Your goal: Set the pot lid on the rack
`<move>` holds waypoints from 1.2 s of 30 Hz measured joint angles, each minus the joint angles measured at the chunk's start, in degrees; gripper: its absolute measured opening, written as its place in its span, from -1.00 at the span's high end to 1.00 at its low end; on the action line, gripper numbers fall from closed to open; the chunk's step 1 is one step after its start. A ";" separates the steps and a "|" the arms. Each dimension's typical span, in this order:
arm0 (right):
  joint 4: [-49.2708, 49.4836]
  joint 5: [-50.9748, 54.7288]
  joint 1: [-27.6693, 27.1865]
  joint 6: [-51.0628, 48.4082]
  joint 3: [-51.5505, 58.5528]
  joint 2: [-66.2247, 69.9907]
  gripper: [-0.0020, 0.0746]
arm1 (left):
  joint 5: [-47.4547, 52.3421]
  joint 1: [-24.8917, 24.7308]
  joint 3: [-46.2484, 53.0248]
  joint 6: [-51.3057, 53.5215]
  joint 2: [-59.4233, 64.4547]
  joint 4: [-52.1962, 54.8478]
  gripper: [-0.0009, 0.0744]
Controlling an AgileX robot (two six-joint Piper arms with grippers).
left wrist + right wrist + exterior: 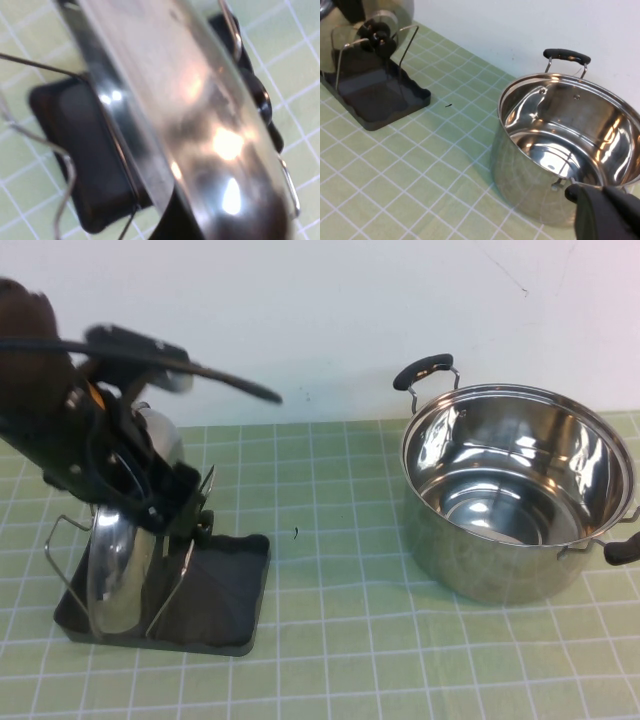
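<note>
Left gripper [150,502] sits low over the rack [225,625], pressed against the pot lid [120,575]; whether its fingers are clamped on the lid or spread I cannot tell. That lid stands on edge inside the rack, between the upright wire loops [172,585], its black knob [377,37] facing the open end of the tray. Right gripper is out of sight. Well apart from the rack, on the green checked mat [330,640], stands the empty steel pot [515,490] with black handles
</note>
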 joint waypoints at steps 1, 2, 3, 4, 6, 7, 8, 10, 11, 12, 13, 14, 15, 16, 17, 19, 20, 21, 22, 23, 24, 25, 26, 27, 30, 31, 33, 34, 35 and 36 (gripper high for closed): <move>0.00 0.00 0.00 0.00 0.00 0.00 0.95 | 0.27 0.00 -0.81 -0.15 -0.71 0.03 -0.57; 0.00 0.00 0.00 0.00 0.00 0.00 0.95 | 0.36 0.00 -1.63 -0.40 -1.51 0.12 -0.57; 0.00 0.00 0.00 0.00 0.00 0.00 0.95 | 0.48 0.00 -2.27 -0.52 -2.26 0.12 -0.57; 0.00 0.00 0.00 -0.13 0.00 0.00 0.95 | 0.72 0.00 -3.10 -0.64 -3.25 0.26 -0.57; -0.11 -0.44 0.00 -0.64 0.00 0.00 0.95 | 1.84 0.00 -4.83 -0.80 -5.45 0.49 -0.57; -0.12 -1.05 0.00 -1.26 0.00 0.00 0.95 | 2.40 0.00 -5.51 -0.80 -6.43 0.49 -0.57; -0.12 -1.51 0.00 -2.11 0.00 0.00 0.95 | 2.78 0.00 -6.30 -0.80 -7.81 0.49 -0.57; -0.12 -2.21 0.00 -5.14 0.00 0.00 0.95 | 2.63 0.00 -7.86 -0.80 -11.03 0.49 -0.51; -0.12 -2.21 0.00 -6.97 -0.12 0.00 0.95 | 2.18 0.00 -8.65 -0.80 -12.87 0.49 -0.46; -0.24 -1.49 0.00 -8.74 -0.39 0.00 0.95 | 1.34 0.00 -9.40 -0.80 -14.84 0.49 -0.38; -0.33 -0.18 0.00 -10.49 -1.04 0.00 0.95 | 0.37 0.00 -9.94 -0.80 -16.45 0.49 -0.31; -1.01 1.14 0.00 -12.05 -1.57 0.00 0.95 | -0.90 0.00 -10.55 -0.80 -18.50 0.61 -0.21; -2.14 3.18 0.00 -13.08 -2.35 0.00 0.95 | -2.34 0.00 -10.96 -0.80 -20.56 1.09 -0.09; -3.73 5.42 0.00 -13.96 -3.19 0.00 0.95 | -3.48 0.00 -11.20 -0.31 -22.14 1.79 0.04; -5.70 7.92 0.00 -14.50 -4.08 0.00 0.95 | -4.86 0.00 -11.30 0.27 -23.94 2.73 0.19; -9.90 12.70 0.00 -15.00 -5.84 0.00 0.95 | -6.62 0.00 -11.35 0.80 -27.12 6.58 0.49; -12.41 15.57 0.00 -15.09 -6.87 0.00 0.95 | -6.85 0.00 -11.45 0.80 -28.51 9.65 0.66; -14.42 18.59 0.00 -15.09 -7.85 0.00 0.95 | -6.85 0.00 -11.58 0.44 -29.60 13.38 0.77; -16.83 21.82 0.00 -15.36 -8.76 0.00 0.95 | -6.38 0.00 -11.75 -0.34 -30.24 17.68 0.83; -18.90 24.90 0.00 -15.68 -9.60 0.00 0.95 | -5.27 0.00 -11.78 -2.08 -30.81 22.34 0.88; -20.52 26.69 0.00 -15.93 -10.13 0.00 0.95 | -3.28 0.00 -11.87 -4.20 -31.12 26.99 0.91; -21.25 28.12 0.00 -16.19 -10.65 -0.09 0.95 | -1.14 0.00 -11.87 -6.73 -31.25 30.26 0.93; -21.21 28.87 0.00 -16.31 -10.92 -0.23 0.95 | 1.94 0.00 -11.87 -8.74 -31.35 33.66 0.95; -20.56 29.21 0.00 -16.40 -11.16 -0.33 0.95 | 5.05 0.00 -11.87 -10.60 -31.35 35.48 0.96; -14.81 29.35 0.00 -16.53 -11.27 -0.36 0.95 | 11.54 0.11 -11.87 -11.79 -31.37 30.83 0.97; -11.71 29.35 0.00 -16.63 -11.27 -0.36 0.95 | 12.23 0.11 -11.87 -10.77 -31.49 26.94 0.97; -5.63 29.35 0.00 -17.54 -11.27 -0.36 0.95 | 12.62 0.11 -11.51 -6.73 -32.43 14.38 0.97; -2.11 29.35 0.00 -18.03 -11.27 -0.36 0.95 | 12.62 0.11 -10.94 -4.18 -32.99 7.84 0.97; 1.23 28.72 0.00 -18.39 -11.12 -0.36 0.95 | 12.62 0.11 -10.04 -2.13 -33.67 1.79 0.97; 4.18 27.72 0.00 -18.51 -10.84 -0.36 0.95 | 12.62 0.11 -9.21 -0.72 -34.32 -3.93 0.97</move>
